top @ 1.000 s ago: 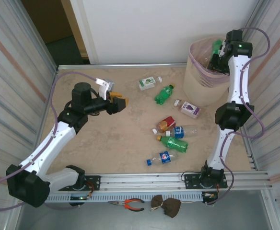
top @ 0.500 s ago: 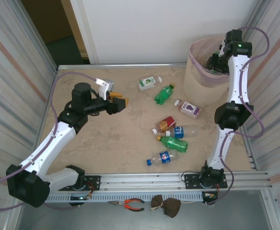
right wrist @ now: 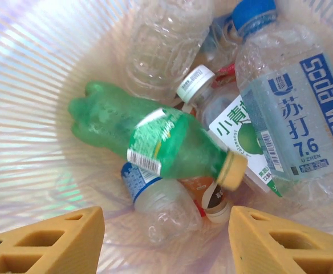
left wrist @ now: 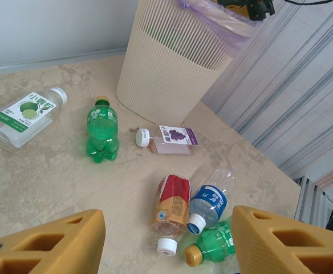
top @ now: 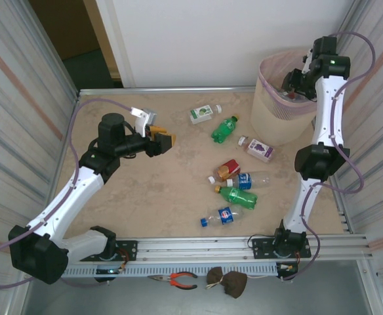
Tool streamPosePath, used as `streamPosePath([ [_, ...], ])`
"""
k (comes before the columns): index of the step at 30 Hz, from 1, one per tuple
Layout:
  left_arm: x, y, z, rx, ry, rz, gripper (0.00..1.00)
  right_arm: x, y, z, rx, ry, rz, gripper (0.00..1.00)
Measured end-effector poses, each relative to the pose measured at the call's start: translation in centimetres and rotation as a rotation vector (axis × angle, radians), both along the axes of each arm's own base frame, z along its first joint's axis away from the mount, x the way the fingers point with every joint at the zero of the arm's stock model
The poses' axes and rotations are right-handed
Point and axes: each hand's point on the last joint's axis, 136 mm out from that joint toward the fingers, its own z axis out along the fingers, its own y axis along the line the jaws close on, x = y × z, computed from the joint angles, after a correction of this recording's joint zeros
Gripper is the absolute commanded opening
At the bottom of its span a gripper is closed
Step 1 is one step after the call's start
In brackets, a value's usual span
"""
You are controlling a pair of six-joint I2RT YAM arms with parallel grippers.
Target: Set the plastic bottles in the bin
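The beige bin (top: 265, 111) with its pink liner stands at the far right of the table. My right gripper (top: 295, 81) hangs open over its mouth. Looking down past that gripper (right wrist: 166, 242), a green bottle (right wrist: 161, 137) lies blurred on top of several others, among them a blue-labelled soda-water bottle (right wrist: 292, 114). My left gripper (top: 164, 140) hovers open at mid-left, holding nothing. Between its fingers (left wrist: 47, 242) I see a red-labelled bottle (left wrist: 173, 205), a blue-labelled one (left wrist: 212, 200) and a green one (left wrist: 215, 245). Further off lie a green bottle (left wrist: 102, 128), a lime-labelled one (left wrist: 27, 111), a purple-labelled one (left wrist: 172, 140) and the bin (left wrist: 178, 57).
On the table lie a lime-labelled bottle (top: 201, 113), a green one (top: 225, 128), a purple-labelled one (top: 260, 149), a cluster of three (top: 237, 180), and a blue-labelled one (top: 223, 216) nearest the front rail. Corrugated walls close in both sides. Pliers (top: 178, 280) rest below the rail.
The green bottle held in my right gripper over the bin a second ago has left it and now lies inside the bin. The right wrist shifted slightly. The left arm stayed still.
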Motion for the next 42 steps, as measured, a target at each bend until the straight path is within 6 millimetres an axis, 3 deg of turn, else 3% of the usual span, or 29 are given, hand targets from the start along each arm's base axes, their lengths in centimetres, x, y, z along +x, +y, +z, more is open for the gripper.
streamPosePath([
  [6,0.4,-0.2,-0.5,0.007,0.013,-0.001,0.6,-1.1,0.2,3.7,-0.01,-0.094,0.003,0.58],
  [12,2.3,-1.0,-1.5,0.059,0.041,-0.015,0.59,-2.5,0.5,6.5,-0.018,-0.158,0.004,0.58],
  [20,6.4,-2.4,-1.7,0.19,-0.024,-0.07,0.63,-6.3,1.0,8.9,-0.02,-0.203,0.006,0.57],
  [24,9.4,-3.1,-2.6,0.287,-0.08,-0.09,0.72,-8.3,0.9,9.8,-0.026,-0.227,-0.005,0.58],
  [28,12.6,-3.8,-4.4,0.379,-0.122,-0.11,0.98,-10.0,0.6,10.0,-0.031,-0.233,-0.017,0.58],
  [34,16.5,-4.7,-8.2,0.502,-0.175,-0.16,0.98,-12.0,0.3,9.5,-0.034,-0.227,-0.033,0.57],
  [42,19.1,-6.0,-13.3,0.592,-0.282,-0.288,0.97,-13.3,0.6,10.3,-0.039,-0.252,-0.033,0.57],
])
